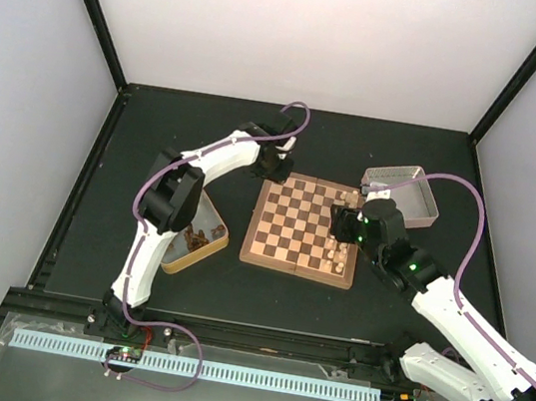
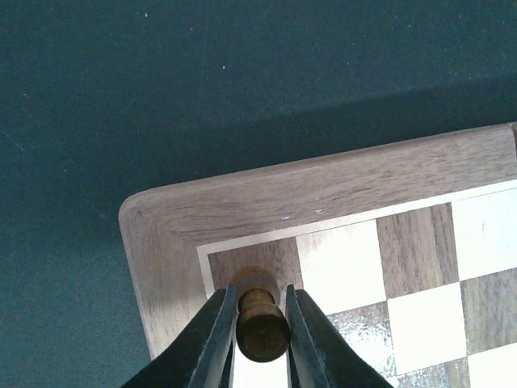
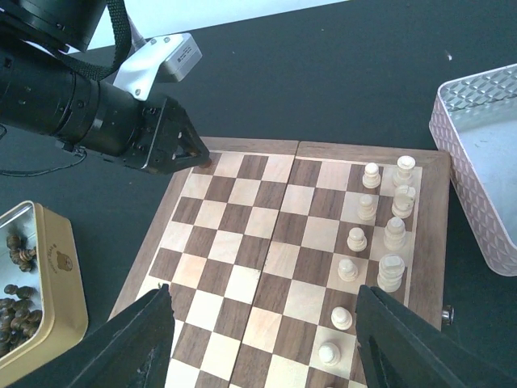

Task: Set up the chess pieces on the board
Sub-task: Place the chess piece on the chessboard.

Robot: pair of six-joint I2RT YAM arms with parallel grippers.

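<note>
The board (image 1: 294, 230) lies at the table's middle. My left gripper (image 1: 275, 169) is low over its far left corner and shut on a dark brown chess piece (image 2: 262, 327). The piece stands upright on the corner dark square, close to the board's border (image 2: 323, 190), with a finger (image 2: 218, 331) on each side. In the right wrist view the left gripper (image 3: 190, 153) hides the piece. My right gripper (image 3: 262, 303) hangs wide open and empty above the board (image 3: 258, 242), at its right half (image 1: 345, 222). Several more dark pieces (image 3: 16, 299) lie in the gold tin.
The gold tin (image 1: 196, 240) sits just left of the board. A pale plastic basket stands at the board's far right corner. Several cream pieces (image 3: 380, 234) stand in two files along the board's right side.
</note>
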